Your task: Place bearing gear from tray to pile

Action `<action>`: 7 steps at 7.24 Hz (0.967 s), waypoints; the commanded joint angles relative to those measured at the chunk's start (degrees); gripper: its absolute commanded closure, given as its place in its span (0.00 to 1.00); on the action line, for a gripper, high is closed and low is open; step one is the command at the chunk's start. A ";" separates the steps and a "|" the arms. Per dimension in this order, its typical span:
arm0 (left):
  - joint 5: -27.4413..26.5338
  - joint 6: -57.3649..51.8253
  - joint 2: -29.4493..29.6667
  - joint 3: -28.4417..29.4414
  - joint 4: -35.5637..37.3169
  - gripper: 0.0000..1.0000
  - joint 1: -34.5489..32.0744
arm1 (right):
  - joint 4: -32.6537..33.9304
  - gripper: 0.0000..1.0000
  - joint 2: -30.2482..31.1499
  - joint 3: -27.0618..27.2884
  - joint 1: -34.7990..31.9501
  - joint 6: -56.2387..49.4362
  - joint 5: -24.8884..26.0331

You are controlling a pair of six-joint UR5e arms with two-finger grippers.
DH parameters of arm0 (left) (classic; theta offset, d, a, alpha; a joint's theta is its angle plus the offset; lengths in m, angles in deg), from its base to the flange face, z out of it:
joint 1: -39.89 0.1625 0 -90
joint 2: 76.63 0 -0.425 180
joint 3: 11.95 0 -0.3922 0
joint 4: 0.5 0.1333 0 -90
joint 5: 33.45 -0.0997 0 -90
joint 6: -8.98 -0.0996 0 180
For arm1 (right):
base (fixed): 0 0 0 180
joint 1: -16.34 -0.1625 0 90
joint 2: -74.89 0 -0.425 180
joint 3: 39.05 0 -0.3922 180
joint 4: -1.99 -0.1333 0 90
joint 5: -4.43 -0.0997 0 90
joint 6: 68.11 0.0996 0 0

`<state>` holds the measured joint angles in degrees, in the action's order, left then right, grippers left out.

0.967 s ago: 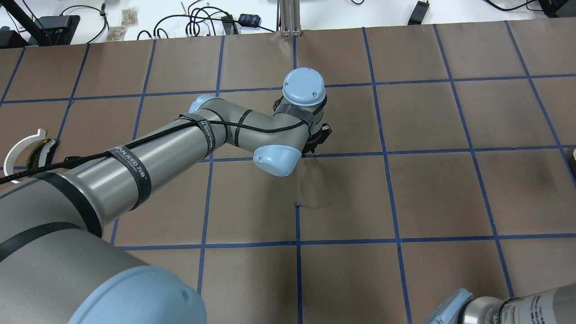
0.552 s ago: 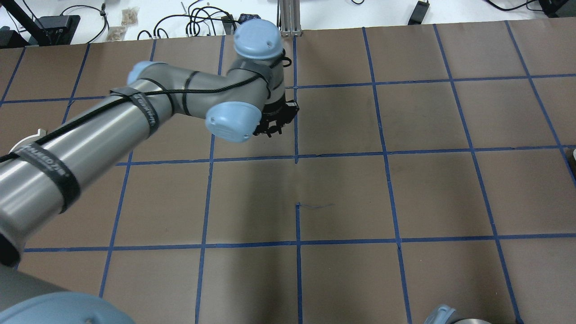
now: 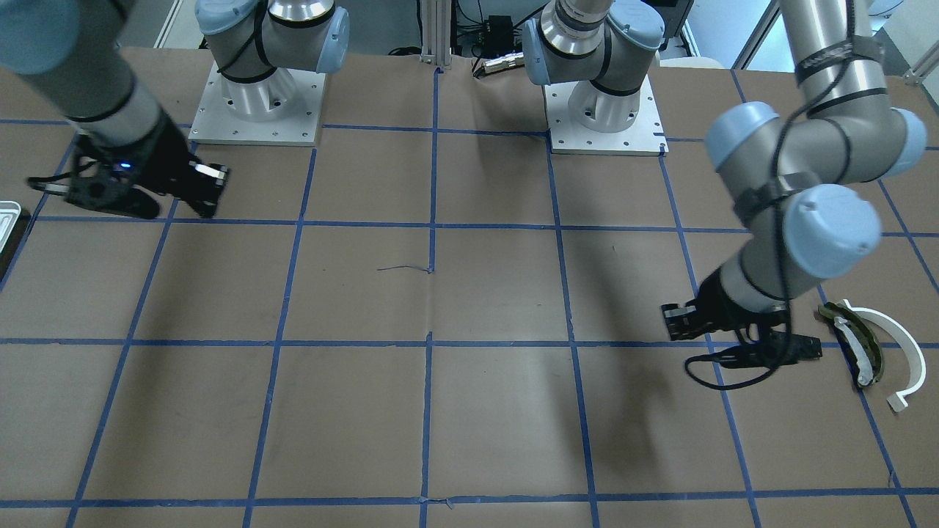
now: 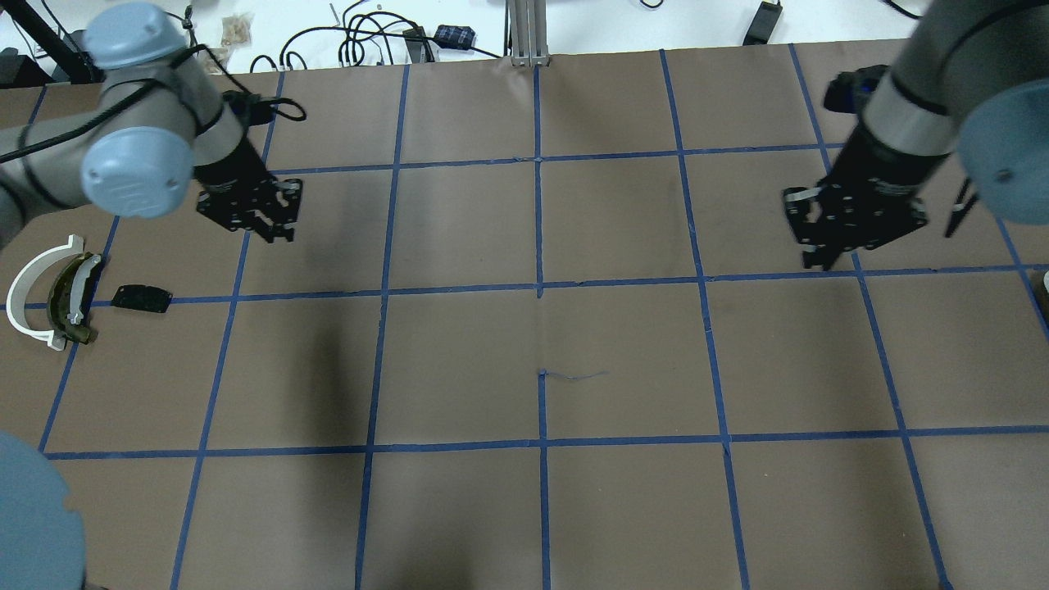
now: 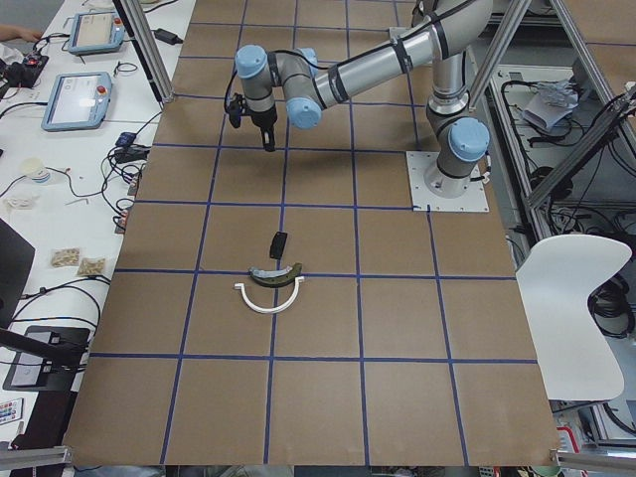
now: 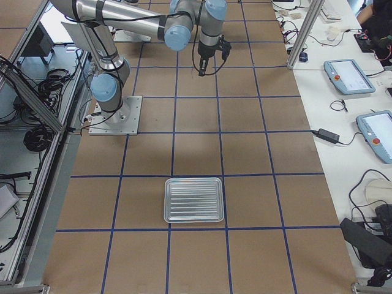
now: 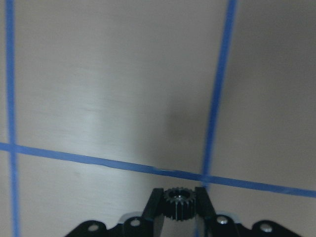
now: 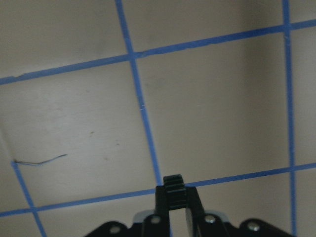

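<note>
My left gripper (image 4: 266, 215) is shut on the bearing gear (image 7: 178, 201), a small dark toothed wheel held between the fingertips above the table. It hangs to the right of and beyond the pile: a white half-ring arc (image 4: 29, 287), a dark olive curved piece (image 4: 70, 303) and a black plate (image 4: 141, 297). My right gripper (image 4: 819, 238) is shut, with a small dark thing held in it, above the table's right part. The silvery tray (image 6: 193, 199) lies at the table's right end with nothing seen in it.
Brown paper with blue tape squares covers the table (image 4: 541, 360). Cables, adapters and small boxes lie beyond its far edge (image 4: 369, 41). Both arm bases (image 3: 257, 95) stand at the robot's side. A sliver of the tray shows at the front-facing view's left edge (image 3: 9, 213).
My left arm has swung from the table's middle to its left side, near the pile, uncovering the black plate. My right arm has come into view at the right.
</note>
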<state>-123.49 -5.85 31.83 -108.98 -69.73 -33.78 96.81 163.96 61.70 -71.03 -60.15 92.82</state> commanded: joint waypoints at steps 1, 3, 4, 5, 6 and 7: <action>-0.14 -21.14 -0.61 -2.18 -0.29 1.00 14.21 | 12.52 1.00 -9.49 -0.39 -16.45 20.44 -2.07; -0.22 -29.53 -0.52 -9.10 7.40 1.00 23.10 | 29.03 0.99 -20.47 -0.13 -24.49 28.57 -2.25; -0.40 -29.73 -1.14 -13.75 11.45 1.00 24.53 | 31.89 0.97 -23.05 -0.12 -25.21 28.69 -2.69; -0.32 -29.64 -1.23 -16.93 15.75 1.00 25.06 | 32.36 0.86 -23.94 -0.12 -25.48 28.95 -4.78; -0.40 -29.29 -0.79 -17.05 16.23 1.00 25.07 | 32.36 0.59 -24.04 -0.30 -25.48 29.13 -5.24; -0.23 -29.55 -0.44 -16.88 16.32 0.86 25.07 | 32.27 0.01 -23.87 -0.47 -25.31 29.13 -5.24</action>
<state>-123.82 -35.26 31.03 -125.32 -54.39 -8.90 128.84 140.30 61.42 -96.35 -31.19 88.00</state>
